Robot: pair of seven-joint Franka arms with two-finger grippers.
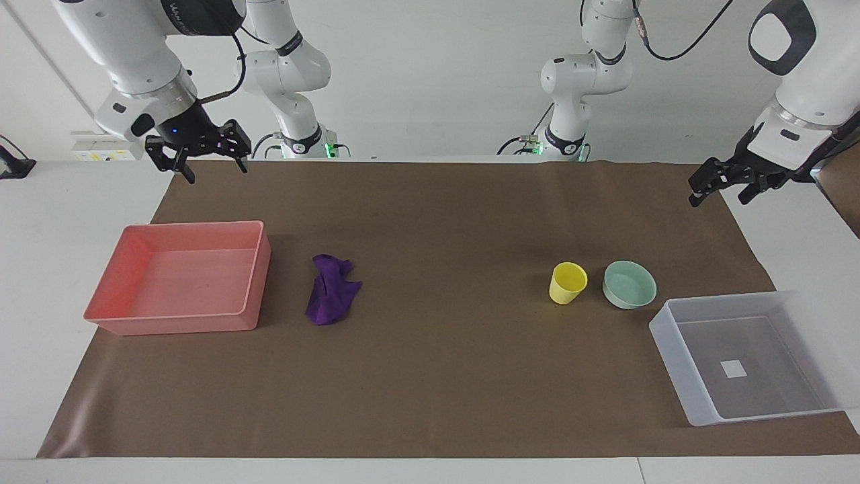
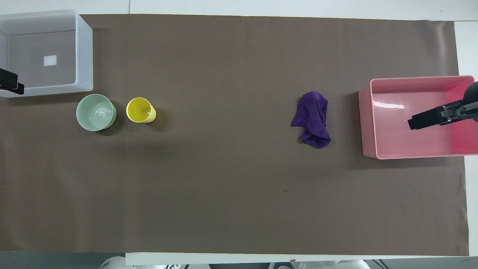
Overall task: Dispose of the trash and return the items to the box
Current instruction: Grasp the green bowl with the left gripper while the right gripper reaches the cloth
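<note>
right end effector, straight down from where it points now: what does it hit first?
Probably the pink tray. The right end effector hangs open, fingers pointing down, over the tray. Overhead it overlaps the tray, so depth is uncertain.

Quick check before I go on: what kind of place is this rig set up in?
Probably a robotics lab bench, not a home: a white table under a brown mat, bare white walls, cabled arm bases, and only staged props, a pink tray and a clear bin.
</note>
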